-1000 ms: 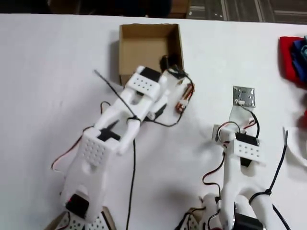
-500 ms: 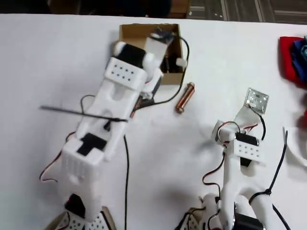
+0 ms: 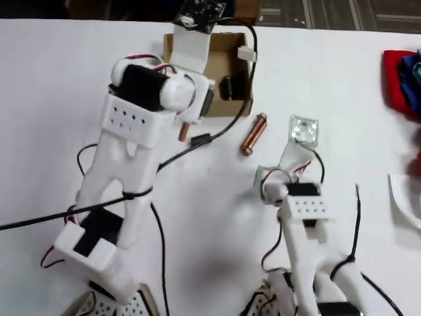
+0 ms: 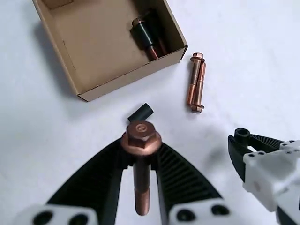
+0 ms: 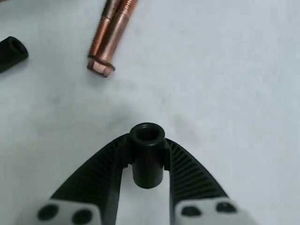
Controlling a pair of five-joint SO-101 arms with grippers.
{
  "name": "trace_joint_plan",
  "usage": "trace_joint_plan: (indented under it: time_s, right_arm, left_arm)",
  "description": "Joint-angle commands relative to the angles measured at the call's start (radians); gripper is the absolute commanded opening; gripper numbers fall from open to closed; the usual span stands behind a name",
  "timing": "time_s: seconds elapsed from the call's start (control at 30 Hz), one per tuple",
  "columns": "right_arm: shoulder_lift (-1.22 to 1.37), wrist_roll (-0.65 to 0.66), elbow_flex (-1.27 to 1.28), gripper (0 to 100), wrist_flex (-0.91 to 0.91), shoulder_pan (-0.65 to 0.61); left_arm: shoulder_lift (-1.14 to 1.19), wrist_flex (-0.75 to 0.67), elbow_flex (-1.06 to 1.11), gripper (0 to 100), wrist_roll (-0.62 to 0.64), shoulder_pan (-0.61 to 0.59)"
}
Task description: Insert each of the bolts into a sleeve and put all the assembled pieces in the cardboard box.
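Shiny coppery metal bolt (image 4: 141, 140), matt black sleeve (image 5: 147, 164), cardboard box (image 4: 93, 42).

Loose bolts (image 4: 196, 82) and sleeve (image 4: 140, 112) lie beside cardboard box (image 4: 117, 84).

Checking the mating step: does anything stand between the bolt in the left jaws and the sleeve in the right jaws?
Only two loose bolts and a loose sleeve, lying on the table roughly between the held bolt and the held sleeve; nothing else visible.
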Motion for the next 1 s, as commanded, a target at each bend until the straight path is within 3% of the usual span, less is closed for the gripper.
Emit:
trace_joint_plan:
  time_s: [0.0, 0.13, 0.27, 0.5, 0.67, 0.83, 0.97]
  right_arm:
    - [-0.143, -0.006, 0.109, 2.3, -0.120, -0.045]
    - [-0.369, -0.006, 0.316, 2.3, -0.311, -0.065]
    - [-0.595, -0.006, 0.463, 2.3, -0.367, -0.067]
    - [-0.886, -0.008, 0.563, 2.3, -0.335, -0.070]
    - [-0.974, 0.000, 0.563, 2.3, -0.251, -0.220]
    - [-0.993, 0.055, 0.563, 2.3, -0.254, -0.398]
    - [-0.993, 0.173, 0.563, 2.3, -0.331, -0.398]
  left_arm:
    - [-0.066, -0.034, 0.054, 3, 0.046, 0.008]
    - [-0.155, -0.097, 0.203, 3, 0.063, 0.018]
    - [-0.371, -0.290, 0.464, 3, 0.060, 0.018]
    - [-0.844, -0.927, 1.208, 3, 0.060, 0.074]
    - [-1.086, -1.363, 1.596, 3, 0.061, 0.143]
    - [-1.108, -1.412, 1.644, 3, 0.066, 0.147]
    - [-1.106, -1.409, 1.630, 3, 0.092, 0.175]
